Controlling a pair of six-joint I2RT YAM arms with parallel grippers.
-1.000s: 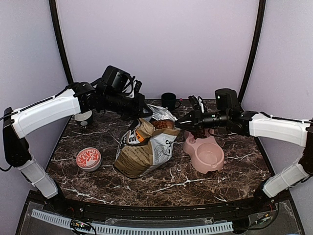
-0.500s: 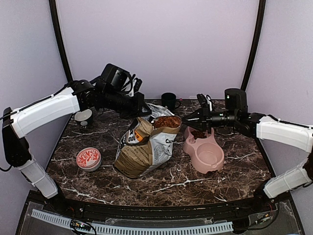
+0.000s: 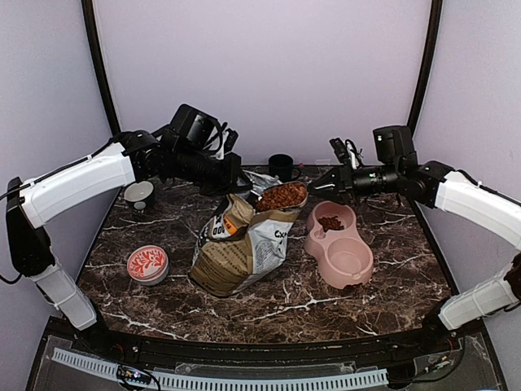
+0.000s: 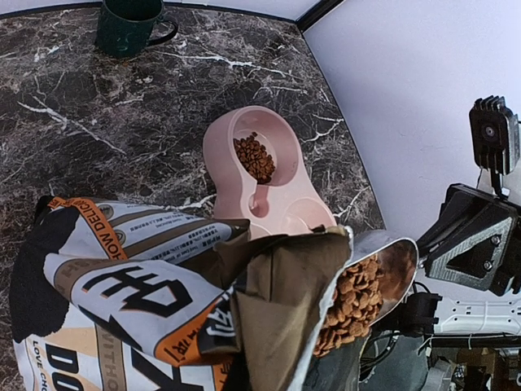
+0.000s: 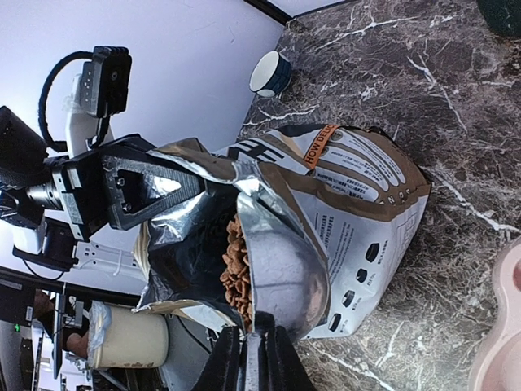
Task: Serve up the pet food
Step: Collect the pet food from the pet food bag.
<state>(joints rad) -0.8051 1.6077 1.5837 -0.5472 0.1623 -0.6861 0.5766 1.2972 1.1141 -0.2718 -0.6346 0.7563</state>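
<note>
My right gripper [image 3: 321, 186] is shut on the handle of a metal scoop [image 5: 326, 277] that holds a heap of the pet food [image 3: 280, 197], level with the open mouth of the tan-and-white bag [image 3: 244, 244]. In the right wrist view my fingers [image 5: 228, 358] clamp the handle and kibble [image 5: 236, 269] fills the scoop. My left gripper [image 3: 234, 185] is shut on the bag's foil top edge and holds it open. The pink double bowl [image 3: 358, 273] stands right of the bag, with some kibble [image 3: 330, 221] in its far compartment. In the left wrist view the bag hides my own fingers.
A dark mug [image 3: 282, 167] stands at the back behind the bag. A small white bowl [image 3: 140, 193] is at the back left. A round red-patterned tin [image 3: 147, 263] lies front left. The pink bowl's near compartment [image 3: 348, 261] holds nothing.
My right gripper has kept the scoop at the bag's mouth, now full of kibble, and moved it up and to the right. The left gripper still holds the bag's edge.
</note>
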